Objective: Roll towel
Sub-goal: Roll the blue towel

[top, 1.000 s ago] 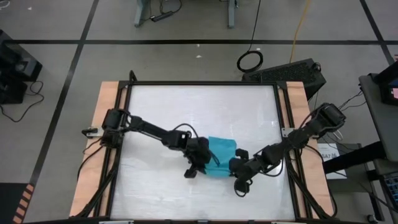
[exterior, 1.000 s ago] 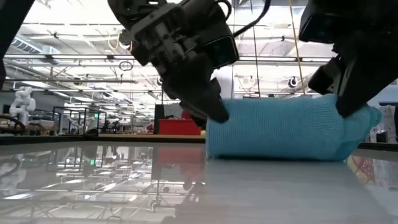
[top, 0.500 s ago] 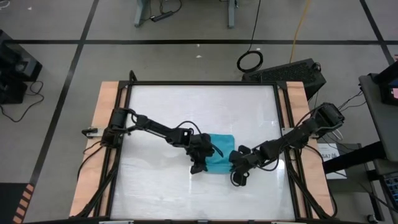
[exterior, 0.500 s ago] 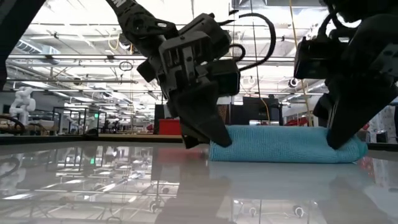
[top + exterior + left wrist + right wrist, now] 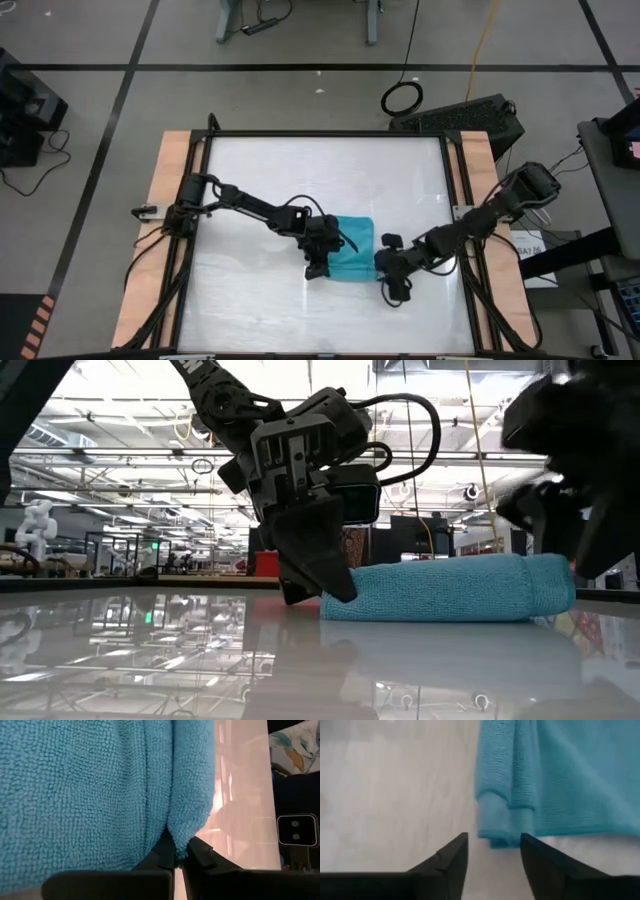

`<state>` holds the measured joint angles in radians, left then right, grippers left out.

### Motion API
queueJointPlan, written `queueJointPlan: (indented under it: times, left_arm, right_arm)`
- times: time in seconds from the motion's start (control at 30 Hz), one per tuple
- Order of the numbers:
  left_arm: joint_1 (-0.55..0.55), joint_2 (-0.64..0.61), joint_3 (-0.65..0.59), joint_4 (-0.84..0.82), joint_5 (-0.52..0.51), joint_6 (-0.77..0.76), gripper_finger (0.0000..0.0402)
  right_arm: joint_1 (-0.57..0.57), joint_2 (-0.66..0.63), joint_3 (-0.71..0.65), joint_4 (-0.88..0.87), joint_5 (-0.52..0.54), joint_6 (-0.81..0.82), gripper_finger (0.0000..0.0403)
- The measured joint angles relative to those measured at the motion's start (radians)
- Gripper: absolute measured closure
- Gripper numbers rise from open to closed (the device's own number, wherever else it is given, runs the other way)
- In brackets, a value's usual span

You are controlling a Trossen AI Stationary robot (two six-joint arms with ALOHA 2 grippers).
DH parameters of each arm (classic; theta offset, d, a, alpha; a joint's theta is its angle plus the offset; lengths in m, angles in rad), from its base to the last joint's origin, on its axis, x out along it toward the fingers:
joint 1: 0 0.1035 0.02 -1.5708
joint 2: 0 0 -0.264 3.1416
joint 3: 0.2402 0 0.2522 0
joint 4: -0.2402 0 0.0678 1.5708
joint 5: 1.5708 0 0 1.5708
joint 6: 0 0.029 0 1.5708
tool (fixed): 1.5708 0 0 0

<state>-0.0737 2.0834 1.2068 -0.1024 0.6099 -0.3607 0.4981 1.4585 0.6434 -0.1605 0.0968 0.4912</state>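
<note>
The turquoise towel (image 5: 352, 245) lies on the white table (image 5: 260, 180), partly rolled, with the roll (image 5: 450, 590) along its near edge. My left gripper (image 5: 318, 264) is at the roll's left end, shut on it (image 5: 176, 851). My right gripper (image 5: 389, 272) stands open just off the roll's right end (image 5: 495, 827). Its fingers (image 5: 455, 860) are short of the cloth and touch nothing. In the low view it is blurred and raised above the table (image 5: 560, 510). My left gripper pinches a folded nub of cloth at the roll's left end (image 5: 178, 845) between its two fingers. The fingers (image 5: 318, 575) slant down from the table's left. That end sits on the table, and the rest of the towel lies slack.
Wooden side rails (image 5: 170, 200) and a black frame border the glossy table. Bare table surface lies to the far side and to the left of the towel. The room beyond shows in the low view.
My right gripper has opened, let go of the roll's right end and moved just clear of it. The roll, held higher and bulkier a second ago, has come down and now lies low on the table. My left gripper has lowered with it and stays shut.
</note>
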Motion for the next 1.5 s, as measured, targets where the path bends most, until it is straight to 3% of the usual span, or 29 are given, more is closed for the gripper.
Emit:
queueJointPlan:
  times: [0.13, 0.33, 0.7, 1.07, 1.37, 1.5]
  left_arm:
    - [0.007, 0.0, -0.001, 0.002, -0.001, -0.004, 0.0388]
    - [0.02, 0.0, -0.001, 0.001, -0.004, -0.025, 0.0388]
    - [0.036, 0.001, -0.001, -0.004, -0.01, -0.053, 0.0388]
    - [0.043, 0.002, -0.002, -0.012, -0.011, -0.063, 0.0388]
    - [0.043, 0.002, -0.002, -0.012, -0.012, -0.063, 0.0388]
    - [0.043, 0.002, -0.002, -0.01, -0.01, -0.056, 0.0388]
  right_arm:
    - [0.097, -0.008, 0.0, -0.001, 0.155, -0.175, 0.0213]
    - [0.214, 0.044, 0.0, 0.011, 0.428, -0.365, 0.0218]
    - [0.297, 0.228, 0.022, 0.193, 0.663, -0.664, 0.0222]
    - [0.299, 0.334, 0.089, 0.183, 0.736, -0.789, 0.0222]
    - [0.273, 0.332, 0.087, 0.129, 0.741, -0.647, 0.0224]
    - [0.255, 0.332, 0.087, 0.107, 0.711, -0.579, 0.0246]
